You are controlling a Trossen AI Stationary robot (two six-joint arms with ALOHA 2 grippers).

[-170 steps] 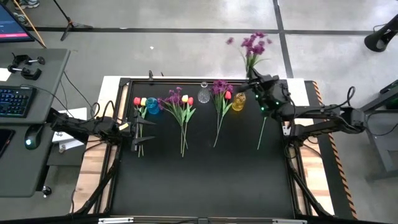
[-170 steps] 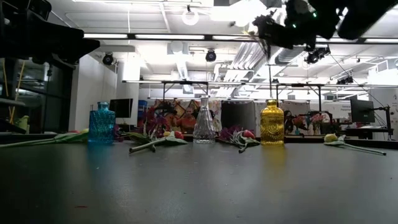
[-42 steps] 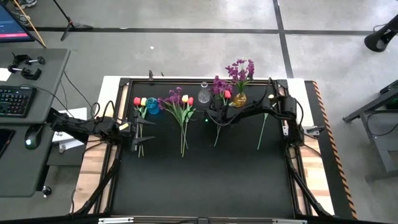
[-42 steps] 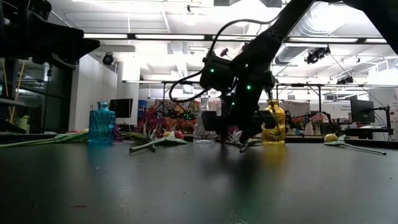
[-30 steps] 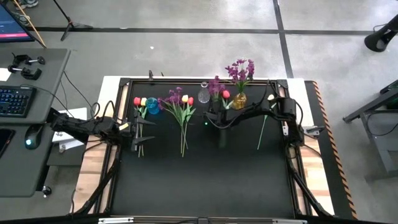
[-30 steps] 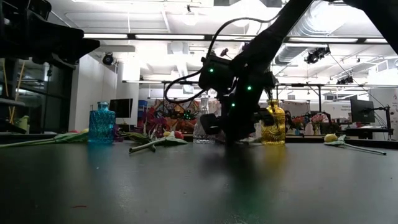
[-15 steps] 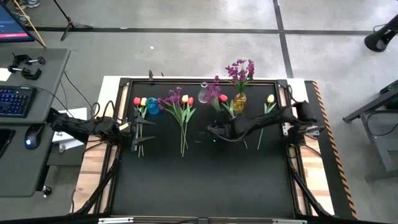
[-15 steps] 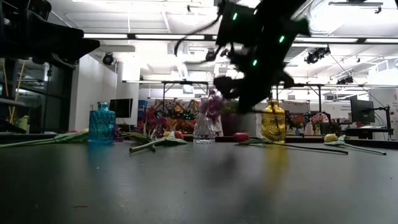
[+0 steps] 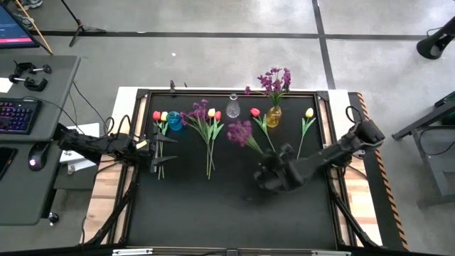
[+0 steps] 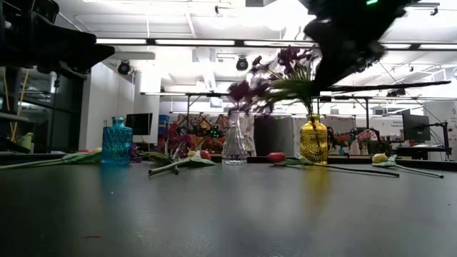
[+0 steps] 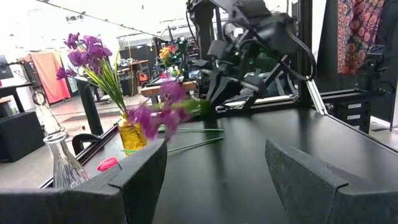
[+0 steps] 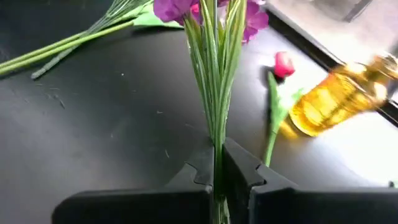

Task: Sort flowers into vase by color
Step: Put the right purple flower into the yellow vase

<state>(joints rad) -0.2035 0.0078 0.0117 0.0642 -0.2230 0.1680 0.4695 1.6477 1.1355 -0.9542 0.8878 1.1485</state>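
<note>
My right gripper [image 9: 276, 158] is shut on a purple blossom sprig [image 9: 242, 132] above the middle of the table, nearer the near edge than the vases. The yellow vase [image 9: 274, 116] holds another purple sprig [image 9: 274, 80]. A clear vase [image 9: 232, 109] and a blue vase [image 9: 174, 120] stand in the same far row. A red tulip [image 9: 254, 112] and a yellow tulip [image 9: 308, 112] lie flat beside the yellow vase. My left gripper [image 9: 158, 142] is open and empty at the left edge, over the stems of a red and yellow tulip pair [image 9: 159, 116]. My right gripper pinches the sprig's bundle of green stems [image 12: 215, 140] between its two fingers [image 12: 239, 165], at the lower part of the stems. The stems run on past the fingertips toward the blossom [image 12: 180, 9]. The sprig is lifted clear of the table, its blossom toward the far left [image 10: 246, 89].
A mixed bunch of purple, yellow and red flowers [image 9: 206, 117] lies between the blue and clear vases, stems toward the near edge. The black table top's near half [image 9: 227, 213] is bare. A desk with keyboard and mouse [image 9: 21, 114] stands left of the table.
My right gripper has taken the purple sprig off the table between the clear and yellow vases and has gone up and toward the near edge with it. The sprig is now lifted clear. The red tulip that lay with it stays on the table.
</note>
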